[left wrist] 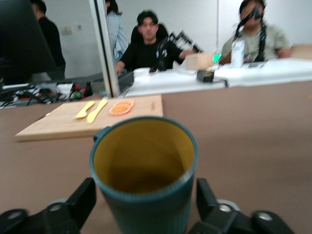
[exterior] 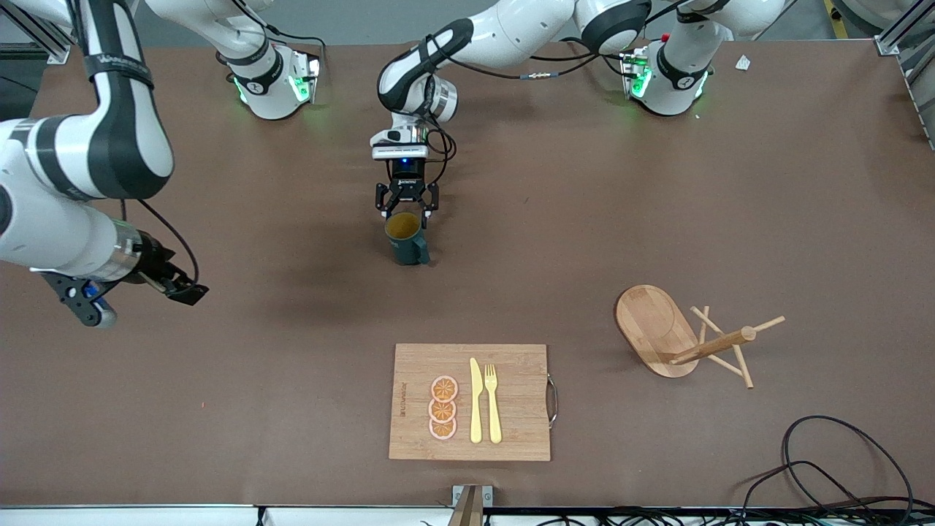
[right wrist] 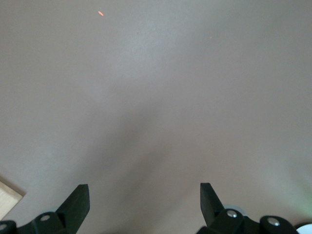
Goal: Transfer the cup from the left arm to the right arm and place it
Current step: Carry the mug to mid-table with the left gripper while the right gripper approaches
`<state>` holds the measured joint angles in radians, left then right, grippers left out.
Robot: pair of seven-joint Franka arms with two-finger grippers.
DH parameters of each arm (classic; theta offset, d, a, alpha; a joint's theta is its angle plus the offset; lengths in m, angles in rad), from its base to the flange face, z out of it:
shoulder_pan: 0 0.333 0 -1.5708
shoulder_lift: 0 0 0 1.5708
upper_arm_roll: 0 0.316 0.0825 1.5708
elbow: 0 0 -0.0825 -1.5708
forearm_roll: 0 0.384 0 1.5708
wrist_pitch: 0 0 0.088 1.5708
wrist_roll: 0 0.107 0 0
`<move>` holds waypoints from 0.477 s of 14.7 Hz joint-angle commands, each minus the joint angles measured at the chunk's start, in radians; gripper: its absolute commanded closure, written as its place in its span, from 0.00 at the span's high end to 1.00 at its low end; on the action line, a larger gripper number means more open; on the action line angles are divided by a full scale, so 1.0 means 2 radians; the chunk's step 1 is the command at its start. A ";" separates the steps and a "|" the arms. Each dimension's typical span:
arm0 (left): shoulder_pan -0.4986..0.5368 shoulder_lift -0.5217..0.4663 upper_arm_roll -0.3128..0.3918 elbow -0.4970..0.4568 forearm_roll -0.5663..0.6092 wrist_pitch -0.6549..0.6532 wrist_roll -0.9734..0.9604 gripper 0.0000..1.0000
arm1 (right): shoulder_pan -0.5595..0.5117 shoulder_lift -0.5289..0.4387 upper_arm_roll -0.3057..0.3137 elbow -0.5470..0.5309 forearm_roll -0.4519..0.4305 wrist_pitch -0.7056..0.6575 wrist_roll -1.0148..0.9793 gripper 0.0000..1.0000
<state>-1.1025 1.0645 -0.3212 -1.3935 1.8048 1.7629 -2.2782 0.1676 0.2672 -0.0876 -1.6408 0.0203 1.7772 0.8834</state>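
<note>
Apparently the handover is under way: the cup (exterior: pixel 404 238) stands mid-table, toward the robots' edge, between the left gripper's (exterior: pixel 407 212) spread fingers (left wrist: pixel 84 197), ungripped. Over bare table at its own end, the right gripper (exterior: pixel 182 291) moves, wide open, holding nothing.

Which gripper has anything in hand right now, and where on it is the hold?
Nothing is firmly held. The left gripper stands open with its fingers flanking the upper wall of the cup, which sits on the table. The right gripper is open over bare table.
</note>
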 commanded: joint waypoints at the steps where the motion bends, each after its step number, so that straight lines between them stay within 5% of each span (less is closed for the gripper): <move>1: 0.007 -0.024 -0.010 -0.001 -0.058 0.009 0.047 0.99 | 0.017 -0.009 -0.003 -0.011 0.004 0.007 0.026 1.00; 7: 0.040 -0.086 -0.034 0.000 -0.174 0.030 0.136 0.99 | 0.023 -0.005 -0.003 -0.008 -0.006 0.007 0.036 1.00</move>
<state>-1.0656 0.9617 -0.3634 -1.3756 1.5329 1.7933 -2.0807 0.2036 0.2672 -0.0900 -1.6409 0.0179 1.7841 0.9340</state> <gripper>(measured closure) 0.004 0.000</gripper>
